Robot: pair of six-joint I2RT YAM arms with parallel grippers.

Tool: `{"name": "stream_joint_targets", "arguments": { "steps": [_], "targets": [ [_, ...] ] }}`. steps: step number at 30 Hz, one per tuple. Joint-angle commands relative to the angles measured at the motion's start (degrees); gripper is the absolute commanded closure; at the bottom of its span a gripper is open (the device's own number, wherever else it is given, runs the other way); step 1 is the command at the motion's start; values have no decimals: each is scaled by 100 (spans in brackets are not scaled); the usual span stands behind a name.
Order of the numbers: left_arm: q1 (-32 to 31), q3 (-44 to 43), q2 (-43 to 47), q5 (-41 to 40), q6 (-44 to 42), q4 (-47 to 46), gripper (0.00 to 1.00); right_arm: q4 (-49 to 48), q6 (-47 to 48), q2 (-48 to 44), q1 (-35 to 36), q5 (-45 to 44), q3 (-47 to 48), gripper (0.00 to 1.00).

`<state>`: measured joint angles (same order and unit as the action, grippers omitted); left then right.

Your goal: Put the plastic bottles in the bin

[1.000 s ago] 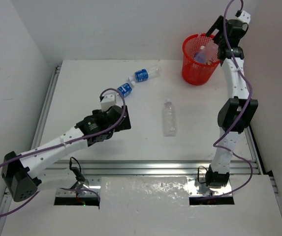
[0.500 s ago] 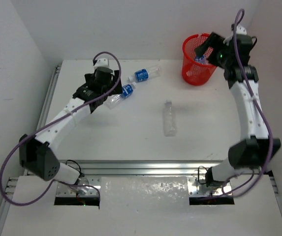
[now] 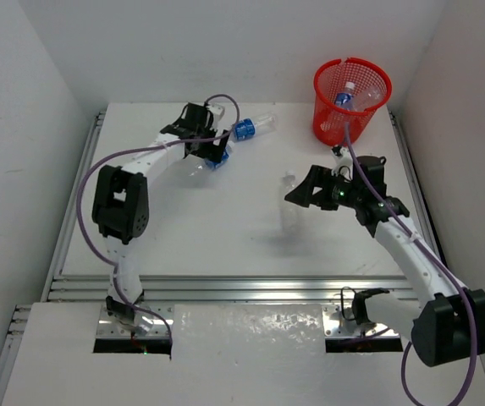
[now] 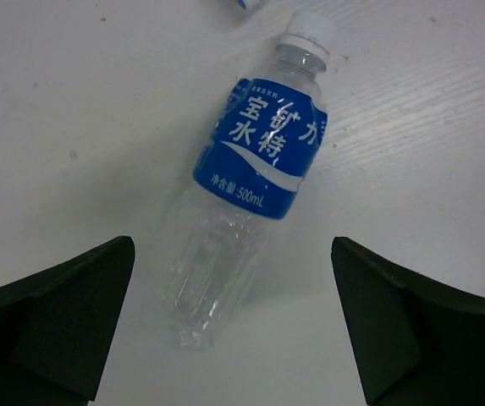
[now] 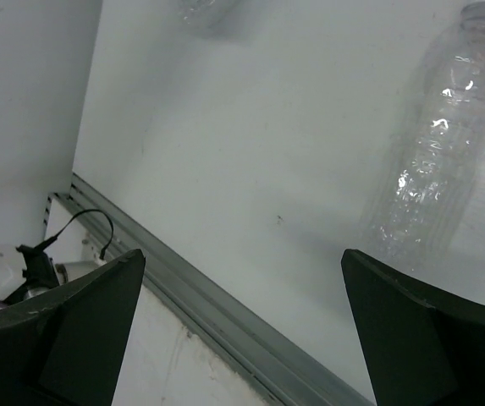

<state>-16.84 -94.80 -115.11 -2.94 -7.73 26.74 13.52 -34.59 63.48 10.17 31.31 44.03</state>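
Right, blue-label bottle (image 4: 259,161) lies flat on the table (image 3: 183,237) at far left-centre, long axis diagonal, white cap toward the far right, base toward the near left. Left gripper (image 4: 232,254) hangs tilted over it, jaws spread wide, one finger on each side of the body, not touching it and holding nothing. Left arm runs up the left side, elbow folded, forearm reaching to the far side with the wrist tipped down.

Second blue-label bottle (image 3: 249,128) lies just beyond it, also diagonal; cap end can't be told.

Plain bottle (image 5: 432,169) lies flat mid-table, long axis roughly near-to-far, neck at the far end, no label. Right gripper (image 5: 242,262) hovers above and just right of it, jaws fully apart, empty. Right arm slants from its base toward the table centre, wrist pointing left.

Bin (image 3: 352,63) stands upright at the far right corner, well apart from both grippers; a blue-labelled bottle in the bin (image 3: 344,99) leans cap-up
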Motion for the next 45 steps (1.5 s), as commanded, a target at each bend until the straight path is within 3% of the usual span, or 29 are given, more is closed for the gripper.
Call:
{"name": "stream_joint_targets", "arguments": {
  "steps": [1,5,7,10,11,12,14,16,19,20,22,23,26,30,34,38,41,43,44,45],
  "targets": [
    [-3,-494,-632,-346,-379,103,0,-307,320,-485,20,402,9,1],
    [-21,-548,-1101,-497,-335,112,1,-148,462,-749,20,358,61,1],
    [-30,-530,-1163,-366,-203,173,7,-130,462,-837,28,358,88,1],
    [-100,-487,-901,-304,156,471,32,-165,374,-917,20,323,141,1],
    [-161,-443,-743,-365,297,585,68,-183,339,-925,20,297,150,1],
    [-353,-373,-558,-670,681,665,88,-209,304,-934,20,297,150,1],
    [-626,284,354,-988,1244,578,98,-288,207,-943,20,375,132,1],
    [-1022,1067,1344,-823,1448,168,99,-577,67,-882,20,691,71,1],
    [-1295,1771,2351,281,1765,-440,100,-1629,-433,-715,20,1805,-105,1],
    [-1313,1938,2544,1234,1940,-633,100,-2016,-661,-575,20,2052,-244,1],
    [-1313,2439,3009,2319,2073,-1438,100,-3587,-1536,-460,37,2370,-464,1],
    [-1313,2614,3125,3307,2230,-1740,100,-4037,-1786,-320,29,2528,-605,1],
    [-1348,3151,3460,4560,2687,-2917,100,-4884,-2323,-48,28,2582,-536,1],
    [-1454,3626,3671,5232,3189,-4164,100,-5745,-2711,24,72,2486,-580,1],
    [-1568,3873,3697,5628,3627,-4923,100,-5528,-2606,67,151,2257,-388,1],
    [-1708,4118,3750,5787,3997,-5730,100,-3802,-1713,41,335,1442,8,1],
    [-1761,4233,3742,5892,4349,-6267,98,-3313,-1464,94,555,956,246,1],
    [-1805,4198,3706,5884,4359,-6251,83,-3548,-1585,225,626,1315,299,13],
    [-1805,4155,3671,5866,4359,-6199,64,-3923,-1795,287,661,1508,316,24],
    [-1805,4137,3654,5849,4315,-6129,55,-4110,-1945,427,661,1858,351,53]
  ]
}}
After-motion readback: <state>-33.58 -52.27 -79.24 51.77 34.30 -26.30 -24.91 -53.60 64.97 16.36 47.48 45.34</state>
